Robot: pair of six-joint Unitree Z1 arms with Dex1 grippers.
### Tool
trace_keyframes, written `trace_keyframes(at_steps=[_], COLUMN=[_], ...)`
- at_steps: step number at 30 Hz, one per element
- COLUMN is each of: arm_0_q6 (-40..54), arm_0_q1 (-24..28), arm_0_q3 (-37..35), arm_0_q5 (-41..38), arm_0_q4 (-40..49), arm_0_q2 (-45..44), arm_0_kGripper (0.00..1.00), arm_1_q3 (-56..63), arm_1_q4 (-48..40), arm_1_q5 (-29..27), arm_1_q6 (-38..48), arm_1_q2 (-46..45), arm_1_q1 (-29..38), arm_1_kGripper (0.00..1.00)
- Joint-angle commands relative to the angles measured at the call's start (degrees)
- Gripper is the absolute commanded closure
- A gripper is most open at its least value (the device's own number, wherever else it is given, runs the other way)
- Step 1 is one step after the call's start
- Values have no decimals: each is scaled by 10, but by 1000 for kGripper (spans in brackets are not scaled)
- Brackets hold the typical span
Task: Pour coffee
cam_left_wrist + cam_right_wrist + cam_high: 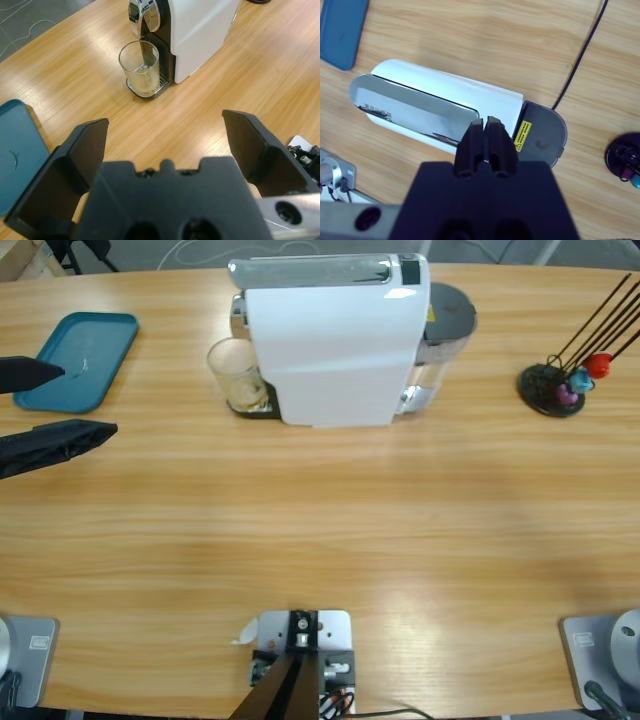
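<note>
Left gripper (165, 145) fills my lower left-wrist frame, jaws spread wide, holding nothing. One glass (236, 374), upper centre-left of the high view, holds the coffee (144, 88), a shallow layer, under the spout of one white machine (335, 340). One teal tray (78, 360) lies upper left; one capsule stand (555, 388) upper right. Bare table (330, 530) lies below. Right gripper (486, 125), jaws pressed together and empty, hangs over the machine.

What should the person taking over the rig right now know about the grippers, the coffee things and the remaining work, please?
Left gripper: fingers open, empty, facing the glass from the tray side.
Right gripper: fingers shut, empty, high above the coffee machine.
The glass stands on the machine's drip stand under the spout, holding a little coffee.
Done: coffee brewed.
Left: grasp the glass, lift it out, pour.
</note>
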Motion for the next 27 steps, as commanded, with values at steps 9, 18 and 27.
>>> trace_keyframes(at_steps=[9,18,27], arm_0_q6=[-10,-10,-11], arm_0_q1=[4,4,4], arm_0_q3=[27,26,29], arm_0_q5=[8,8,8], arm_0_q4=[-7,-7,-7], arm_0_q2=[18,17,18], arm_0_kGripper=[0,0,0], arm_1_q3=[67,76,95], arm_1_q4=[57,57,55], arm_1_q5=[-23,-23,-36], arm_1_q6=[4,4,1], arm_1_q2=[32,33,37], arm_1_q1=[8,9,29], arm_1_kGripper=[1000,1000,1000])
